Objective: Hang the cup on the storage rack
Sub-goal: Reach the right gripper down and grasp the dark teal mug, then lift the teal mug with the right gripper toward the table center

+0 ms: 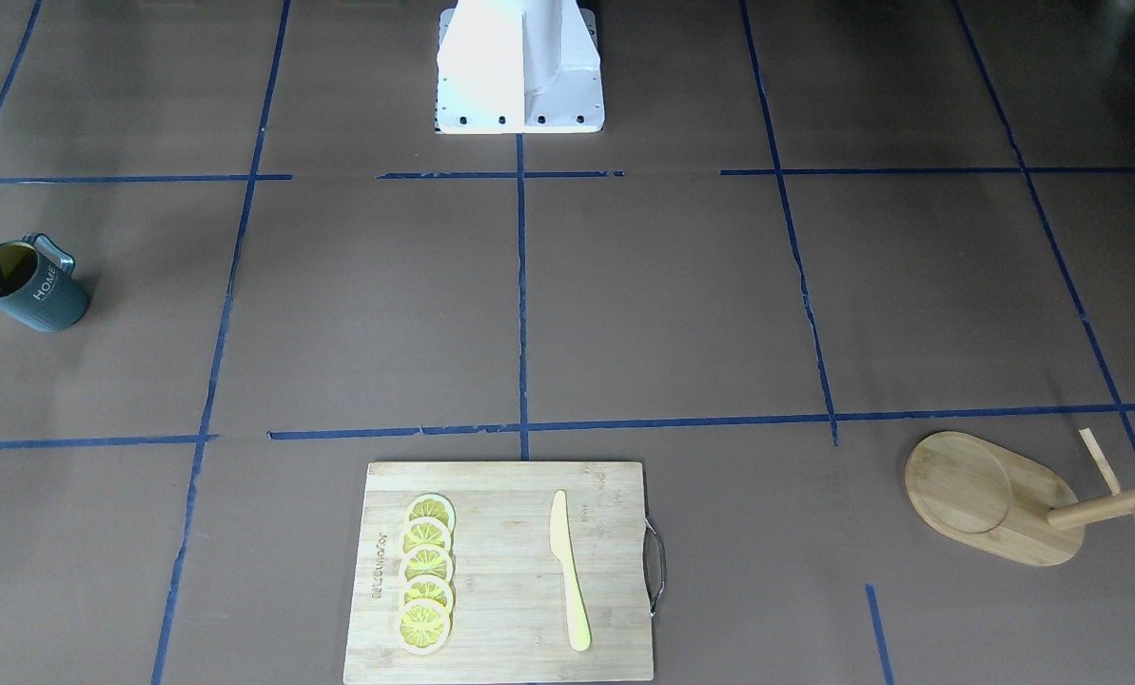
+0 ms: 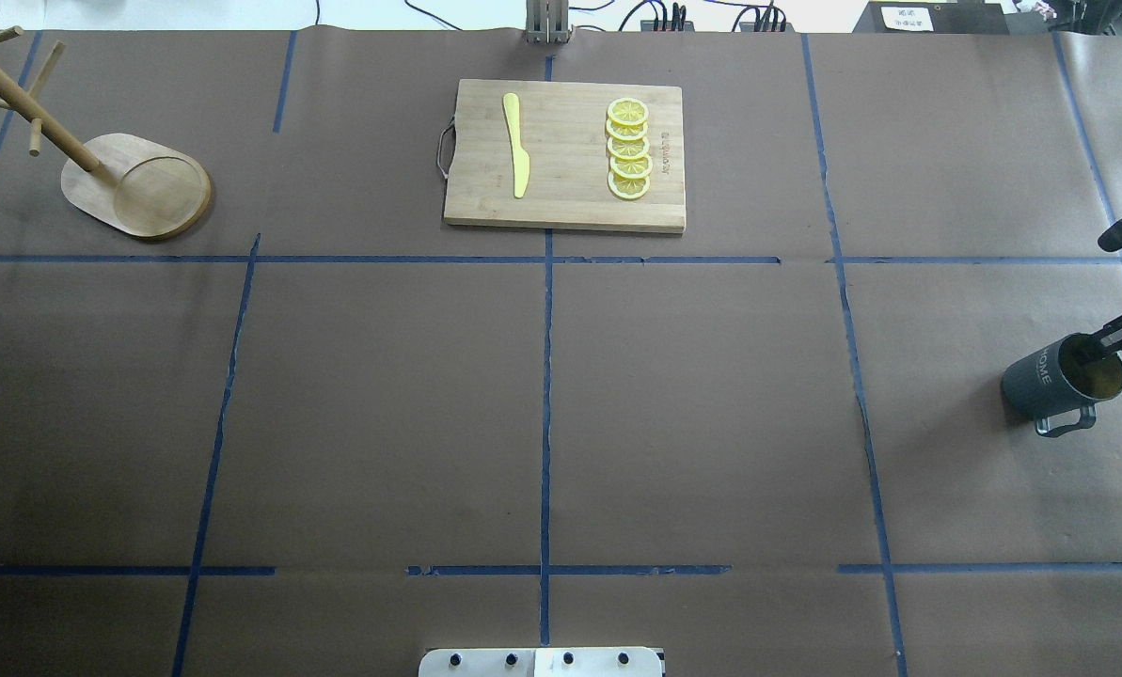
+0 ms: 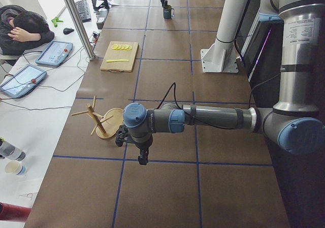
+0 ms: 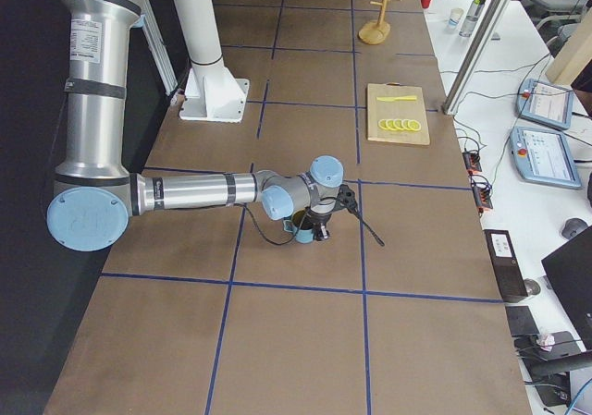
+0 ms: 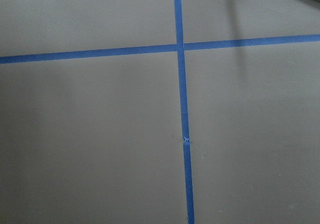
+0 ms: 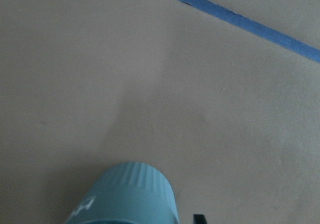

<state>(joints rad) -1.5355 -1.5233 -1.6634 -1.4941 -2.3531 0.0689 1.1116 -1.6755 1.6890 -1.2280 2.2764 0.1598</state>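
1. While cup point(image 2: 1040, 376) is at the overhead's right edge, right claw point(image 2: 1111, 343) dips one finger inside; I cannot tell if it grips.
2. A thin rim pinch may let it slip.
3. Rack point(image 2: 147, 188), far upper left, demands a long carry.

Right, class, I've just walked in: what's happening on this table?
The right gripper is at the cup near the table's right edge, one finger inside its mouth; a firm grip can't be confirmed. The rack stands empty at the far left corner. The left gripper hangs above bare table near it.
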